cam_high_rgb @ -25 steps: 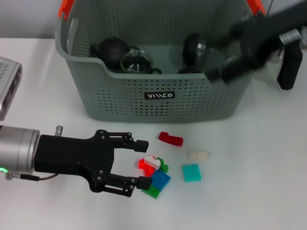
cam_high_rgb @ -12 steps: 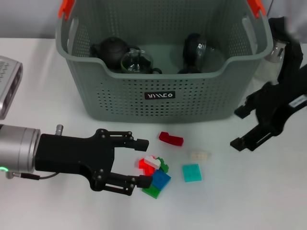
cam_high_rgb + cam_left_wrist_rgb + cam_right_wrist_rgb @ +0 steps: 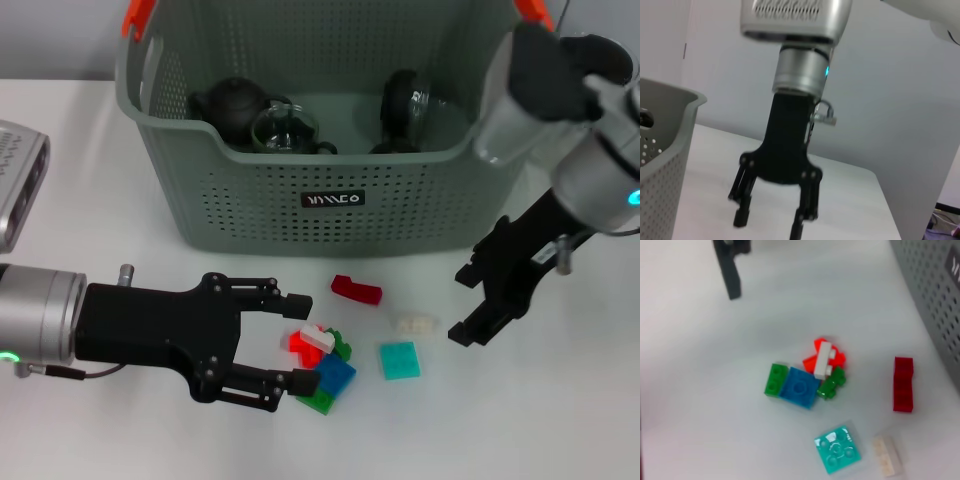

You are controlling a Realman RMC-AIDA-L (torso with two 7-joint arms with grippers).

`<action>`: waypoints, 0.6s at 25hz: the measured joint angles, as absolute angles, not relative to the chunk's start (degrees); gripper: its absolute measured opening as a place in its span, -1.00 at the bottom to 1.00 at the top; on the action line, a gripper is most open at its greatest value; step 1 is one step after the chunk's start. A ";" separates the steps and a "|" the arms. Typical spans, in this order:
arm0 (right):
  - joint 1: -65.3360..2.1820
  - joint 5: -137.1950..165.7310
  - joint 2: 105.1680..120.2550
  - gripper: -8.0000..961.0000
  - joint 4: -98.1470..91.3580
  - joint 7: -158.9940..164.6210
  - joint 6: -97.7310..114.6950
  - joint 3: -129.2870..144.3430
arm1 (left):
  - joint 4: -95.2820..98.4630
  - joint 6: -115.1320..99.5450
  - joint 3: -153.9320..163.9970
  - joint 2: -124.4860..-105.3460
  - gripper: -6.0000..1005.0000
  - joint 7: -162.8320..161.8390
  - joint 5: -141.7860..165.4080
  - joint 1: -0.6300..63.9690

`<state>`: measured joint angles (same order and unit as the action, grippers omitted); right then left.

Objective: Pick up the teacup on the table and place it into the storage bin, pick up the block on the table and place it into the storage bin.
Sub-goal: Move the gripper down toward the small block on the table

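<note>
1. We see the storage bin (image 3: 330, 190) standing at the back of the white table (image 3: 560, 420), its black label facing us; its orange handle tips are cut off by the top edge of the head view.
2. Inside the bin we make out a dark teapot (image 3: 232, 105), a clear glass cup (image 3: 283, 130) in front of it and another dark vessel (image 3: 405, 105) to the right. The bin's front wall hides their lower parts, so we cannot tell exactly how they rest.
3. In front of the bin lies a cluster of blocks (image 3: 322, 358): orange-red, white, green and blue pieces touching one another.
4. Apart from the cluster we see a dark red block (image 3: 356, 289) nearer the bin, a teal square plate (image 3: 399, 360) and a pale, near-white block (image 3: 416, 324) that is hard to make out against the table.
5. The left gripper (image 3: 300, 340) is held well above the table, its fingers spread apart; in the head view one fingertip appears just beside the green and blue pieces, but it does not touch them.
6. The right gripper (image 3: 462, 305) hangs right of the blocks with its fingers apart and holding nothing; it is near the pale block but clear of it.
7. A grey device (image 3: 18, 180) at the left edge is cut off.
</note>
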<state>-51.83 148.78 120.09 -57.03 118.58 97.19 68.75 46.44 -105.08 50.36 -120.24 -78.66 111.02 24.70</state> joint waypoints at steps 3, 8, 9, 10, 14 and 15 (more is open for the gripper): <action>-52.38 148.69 120.26 0.72 -53.96 118.81 93.54 71.60 | 46.04 -104.98 50.36 -120.24 0.62 -78.63 111.00 24.70; -52.71 148.47 120.50 0.72 -50.76 119.94 88.15 76.01 | 45.81 -104.70 50.48 -120.29 0.62 -78.31 111.00 24.67; -52.72 148.43 120.54 0.72 -50.27 120.11 87.20 76.71 | 45.80 -104.68 50.50 -120.34 0.62 -78.19 111.00 24.62; -52.73 148.38 120.59 0.72 -49.78 120.24 86.22 77.36 | 45.79 -104.68 50.51 -120.37 0.62 -78.04 111.00 24.59; -52.78 147.47 120.76 0.71 -47.71 120.42 82.95 80.29 | 45.79 -104.67 50.46 -120.49 0.62 -77.93 111.00 24.47; -52.81 147.22 120.76 0.71 -47.14 120.42 82.24 80.98 | 45.79 -104.67 50.46 -120.50 0.62 -77.93 111.00 24.44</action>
<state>-52.81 147.22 120.76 -47.14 120.42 82.24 80.98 45.79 -104.67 50.46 -120.50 -77.93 111.00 24.44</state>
